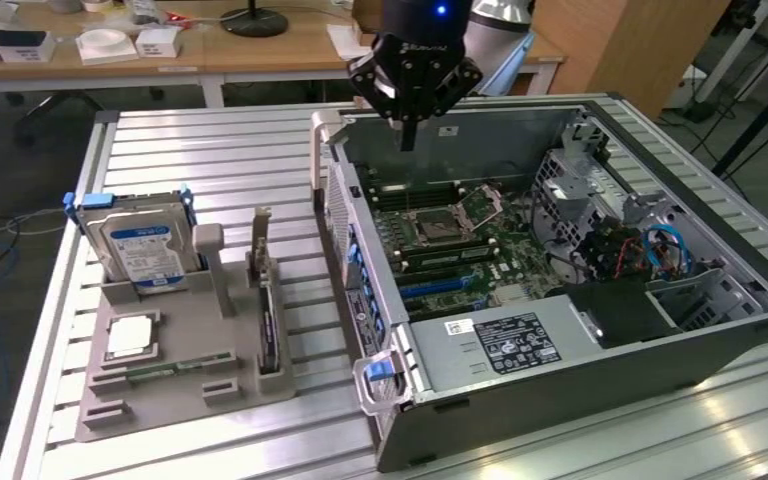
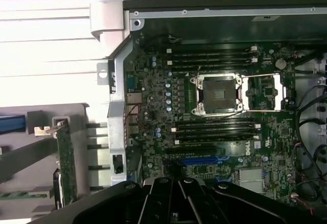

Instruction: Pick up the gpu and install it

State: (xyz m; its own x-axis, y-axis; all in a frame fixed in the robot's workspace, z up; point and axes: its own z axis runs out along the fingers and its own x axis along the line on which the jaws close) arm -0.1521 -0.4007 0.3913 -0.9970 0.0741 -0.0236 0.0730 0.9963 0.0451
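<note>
You see the black gripper (image 1: 408,140) with fingers pressed together, empty, above the open grey metal computer case (image 1: 558,400); the thin dark gpu card with silver bracket (image 1: 267,320) stands on edge in the grey slotted holder (image 1: 157,405), well apart, on the exterior view's left

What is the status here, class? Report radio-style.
Gripper shut, empty, above the open computer case. Gpu upright in grey holder, untouched. Nothing seen over it.
</note>
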